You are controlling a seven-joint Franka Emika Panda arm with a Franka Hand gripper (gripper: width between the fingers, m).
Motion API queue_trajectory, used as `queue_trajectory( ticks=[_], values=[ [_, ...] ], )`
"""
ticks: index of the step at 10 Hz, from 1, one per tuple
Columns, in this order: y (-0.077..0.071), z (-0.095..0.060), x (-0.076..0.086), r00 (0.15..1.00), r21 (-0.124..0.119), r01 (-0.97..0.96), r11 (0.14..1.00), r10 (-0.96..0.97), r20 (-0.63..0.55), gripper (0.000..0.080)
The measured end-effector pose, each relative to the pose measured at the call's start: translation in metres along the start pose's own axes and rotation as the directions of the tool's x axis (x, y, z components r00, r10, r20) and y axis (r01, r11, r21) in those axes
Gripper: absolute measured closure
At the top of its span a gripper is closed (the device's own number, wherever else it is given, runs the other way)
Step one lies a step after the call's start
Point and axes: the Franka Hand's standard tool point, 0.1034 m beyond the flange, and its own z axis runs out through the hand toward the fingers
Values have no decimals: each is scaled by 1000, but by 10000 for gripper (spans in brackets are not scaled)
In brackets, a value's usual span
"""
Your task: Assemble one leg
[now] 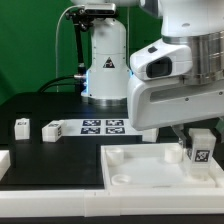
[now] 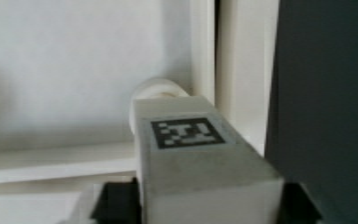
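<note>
My gripper (image 1: 199, 140) is shut on a white leg (image 1: 201, 148) with a black-and-white tag on its side. It holds the leg upright over the corner of the wide white panel (image 1: 135, 166) at the exterior view's right. In the wrist view the leg (image 2: 194, 145) fills the space between my dark fingers (image 2: 114, 203), and its rounded end sits by the panel's raised edge (image 2: 229, 60). Whether the leg's end is in a corner hole is hidden. Two more legs (image 1: 22, 126) (image 1: 51, 129) lie on the black table at the exterior view's left.
The marker board (image 1: 103, 126) lies in front of the arm's white base (image 1: 105, 60). A white part edge (image 1: 4, 162) shows at the exterior view's far left. A white bar lies across the front of the black table (image 1: 60, 155).
</note>
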Motion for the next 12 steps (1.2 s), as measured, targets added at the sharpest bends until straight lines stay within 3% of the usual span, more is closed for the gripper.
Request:
queue_trajectory(
  ticks=[5, 8, 11, 12],
  values=[
    [0, 0, 0, 999, 2, -50, 999, 50, 0, 490],
    [-1, 0, 0, 958, 2, -288, 958, 288, 1, 490],
    [0, 1, 3, 773, 18, -634, 773, 634, -22, 490],
    [-1, 1, 3, 665, 24, -746, 665, 747, -19, 490]
  ],
)
